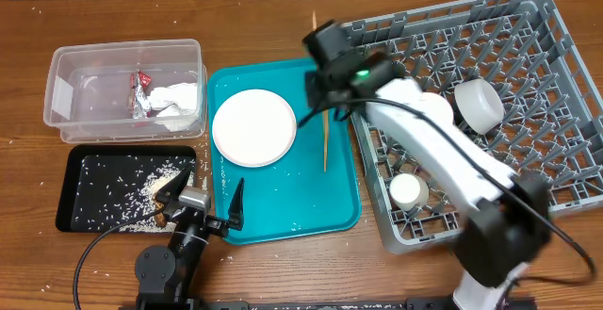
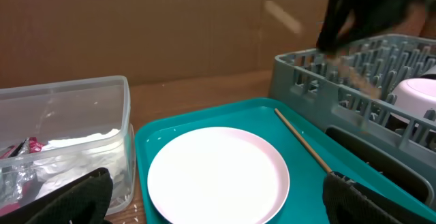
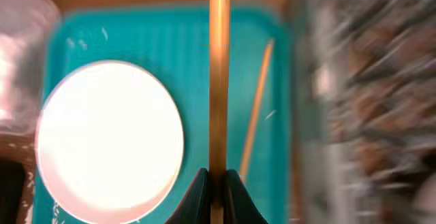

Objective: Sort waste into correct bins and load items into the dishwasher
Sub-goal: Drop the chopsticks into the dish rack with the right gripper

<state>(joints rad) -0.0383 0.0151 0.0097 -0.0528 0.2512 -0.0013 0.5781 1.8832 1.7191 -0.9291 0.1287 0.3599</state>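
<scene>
Chopstick pinched in right claw above teal tray; left claw agape.

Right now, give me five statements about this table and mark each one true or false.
1. The right gripper is shut on a chopstick. True.
2. The plate stands in the rack. False: the white plate lies flat on the teal tray, beside the dish rack.
3. The wrapper lies in the black bin. False: the red wrapper is in the clear tub; the black tray holds rice grains.
4. A second chopstick lies on the teal tray. True.
5. The left gripper is open. True.
</scene>
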